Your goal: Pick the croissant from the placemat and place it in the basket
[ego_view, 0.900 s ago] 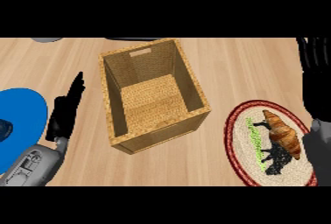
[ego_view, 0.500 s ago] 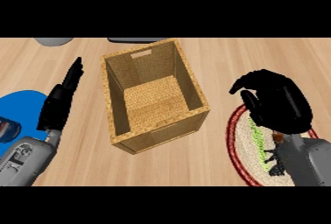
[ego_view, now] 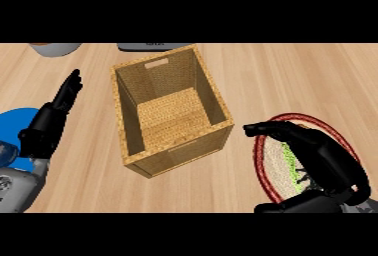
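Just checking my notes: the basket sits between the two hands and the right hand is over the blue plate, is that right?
Not quite. The basket does sit between the left hand and the right hand, but the head view shows the right hand over the red-rimmed placemat; the blue plate is by the left hand.

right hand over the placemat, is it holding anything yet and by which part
Cannot be told. The right hand curls down over the placemat and hides the croissant, so no hold shows. The left hand is open and holds nothing.
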